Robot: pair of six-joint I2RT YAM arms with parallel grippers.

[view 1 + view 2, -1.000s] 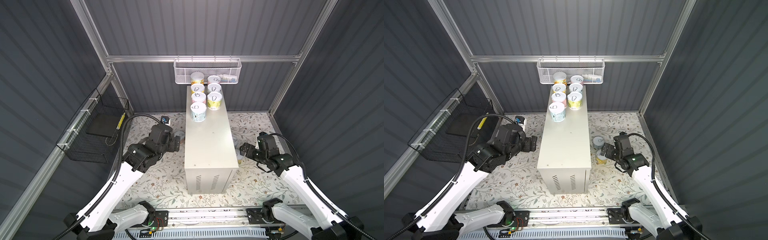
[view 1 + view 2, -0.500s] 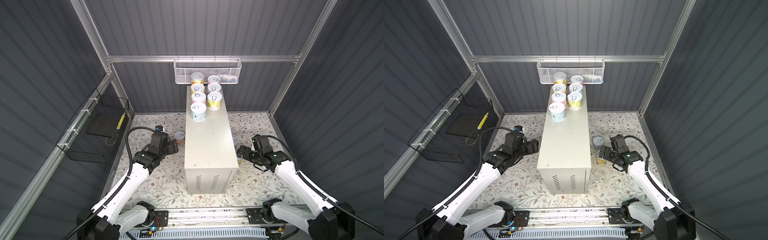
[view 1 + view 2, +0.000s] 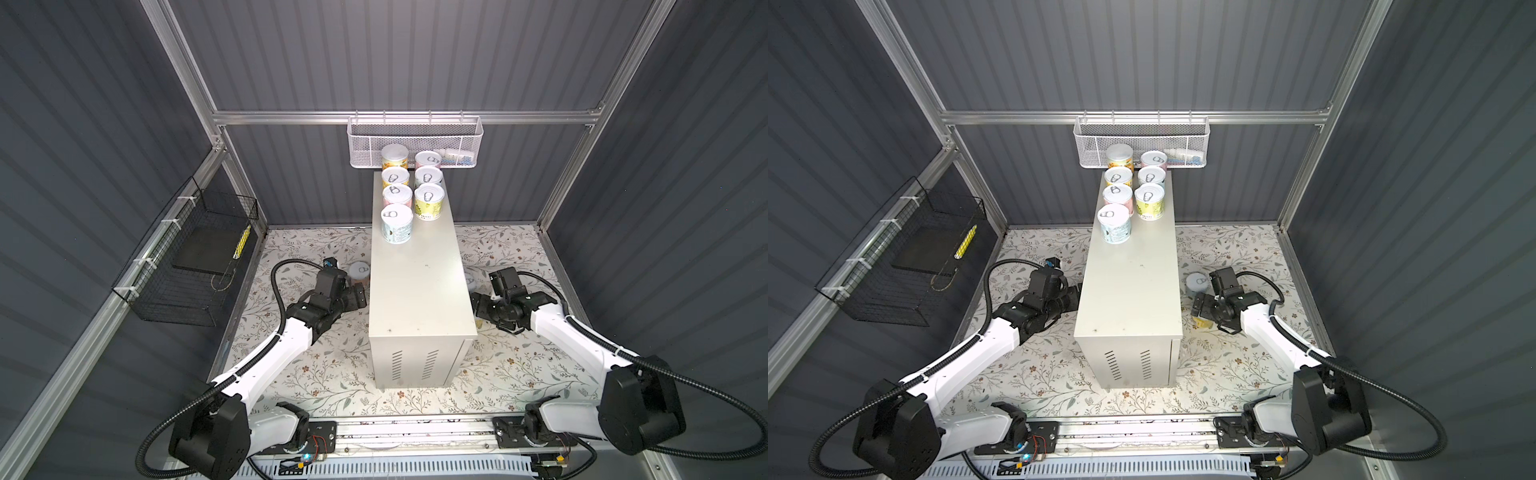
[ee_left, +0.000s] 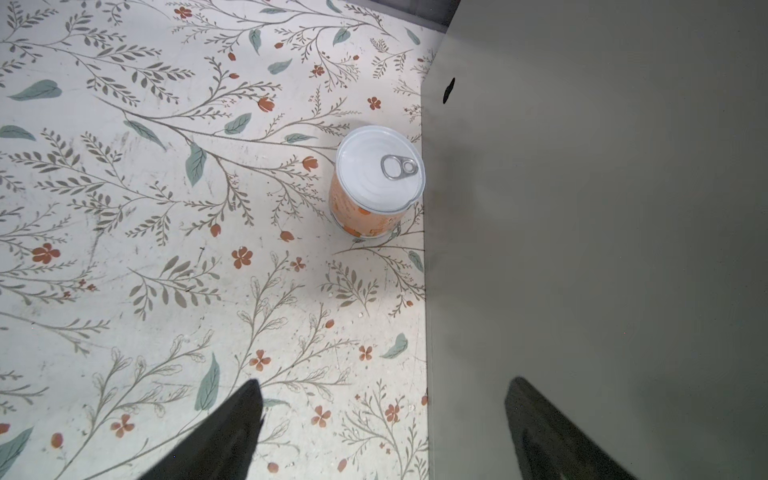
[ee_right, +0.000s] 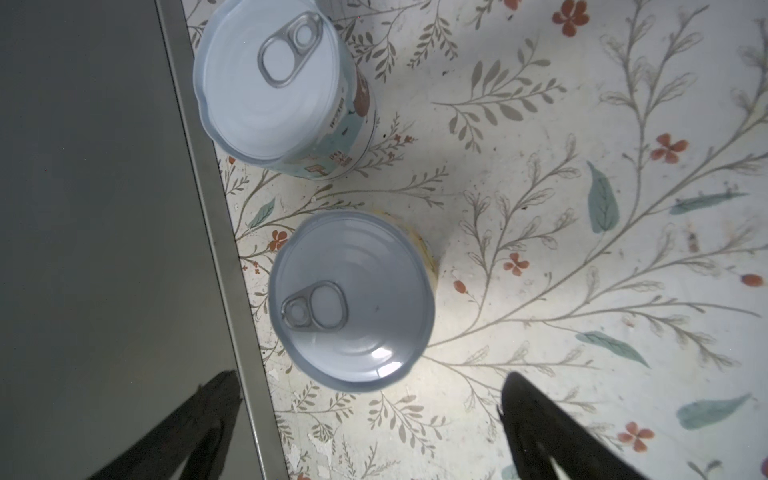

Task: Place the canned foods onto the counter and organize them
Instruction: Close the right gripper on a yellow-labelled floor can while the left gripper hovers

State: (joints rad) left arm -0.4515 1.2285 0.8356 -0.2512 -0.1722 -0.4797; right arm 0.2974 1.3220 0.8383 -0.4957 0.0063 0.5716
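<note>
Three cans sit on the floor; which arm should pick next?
Probably right: the right gripper, open, hangs just short of the yellow can; the left gripper is farther from the orange can beside the counter.

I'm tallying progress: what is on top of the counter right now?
Seven upright cans cluster at the counter's far end, in two rows; the rest is bare. The front cans cover the rear cans' bases.

The left arm point(image 3: 270, 353) has sunk from its raised pose, uncovering the orange can point(image 3: 358, 271) beside the table point(image 3: 419, 299). The right arm point(image 3: 582, 336) has dropped and edged toward the table, above the yellow can point(image 5: 351, 299).
</note>
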